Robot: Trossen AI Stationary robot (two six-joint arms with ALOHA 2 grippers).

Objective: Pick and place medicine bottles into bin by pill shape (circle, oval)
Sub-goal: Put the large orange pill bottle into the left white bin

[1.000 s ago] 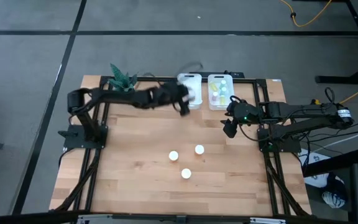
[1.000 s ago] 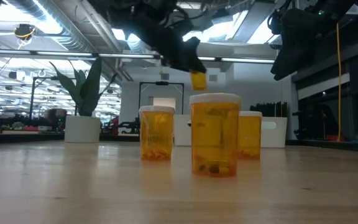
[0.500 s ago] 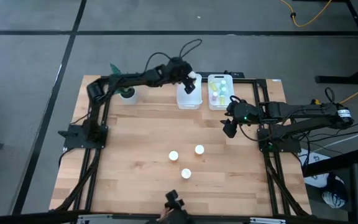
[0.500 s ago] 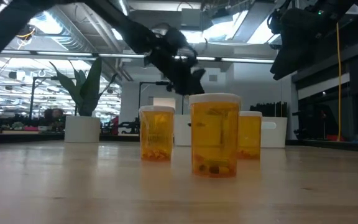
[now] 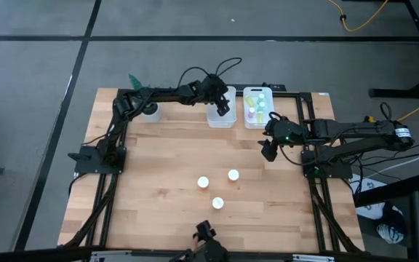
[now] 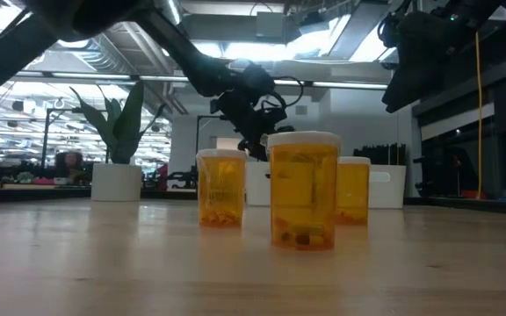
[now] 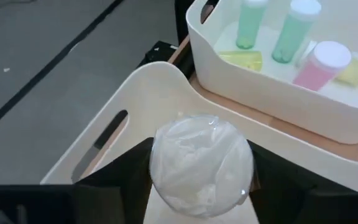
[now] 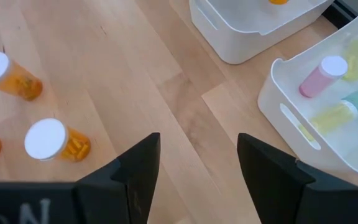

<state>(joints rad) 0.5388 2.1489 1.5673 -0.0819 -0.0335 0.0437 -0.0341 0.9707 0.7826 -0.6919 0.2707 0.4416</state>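
Both arms were matte black, slim jointed links on black bases. Left arm [image 5: 167, 92] carried a looped black cable near its wrist. Right arm [image 5: 340, 132] showed a green LED and trailing cables.

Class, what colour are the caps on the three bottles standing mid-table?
White caps, clearest in the high view.
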